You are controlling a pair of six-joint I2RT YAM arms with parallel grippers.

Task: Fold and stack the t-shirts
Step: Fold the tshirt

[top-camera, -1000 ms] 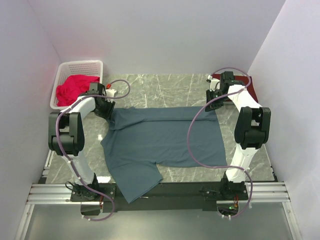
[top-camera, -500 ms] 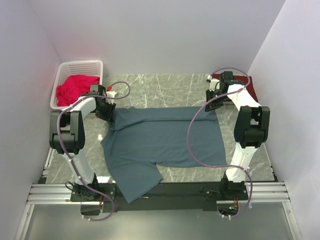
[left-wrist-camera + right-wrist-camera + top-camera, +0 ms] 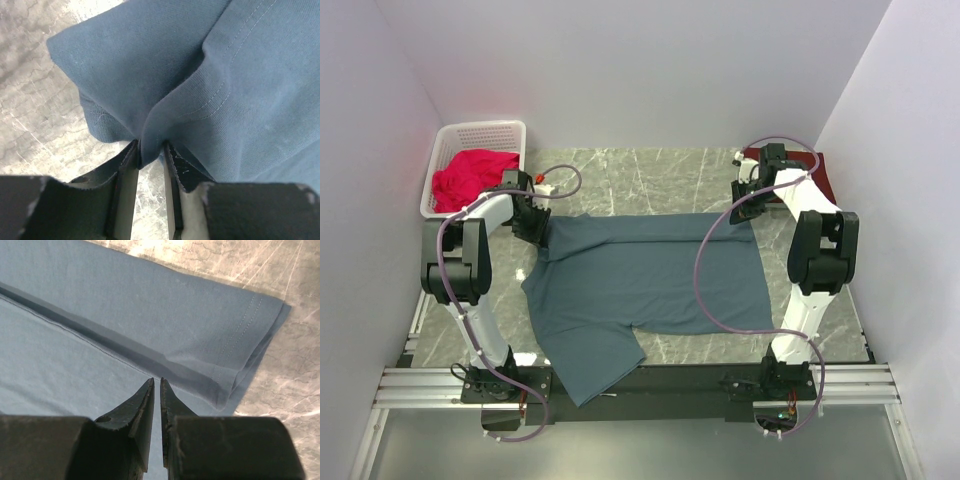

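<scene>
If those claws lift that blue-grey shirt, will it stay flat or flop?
Probably flop: the blue-grey t-shirt bunches into a soft ridge where the left gripper pinches it. Likely light too, lying thin and flat on the table.

No legible text or markings.

- Slate blue-grey cloth t-shirt (image 3: 650,275): plain, with matching stitch lines along the hem.
- Dark maroon cloth: plain.
- White perforated plastic basket (image 3: 480,128), with bright red crumpled cloth (image 3: 470,175) inside.
- Grey marble-patterned tabletop (image 3: 650,180): pale veins.
- Looping purple cables (image 3: 700,280).
</scene>
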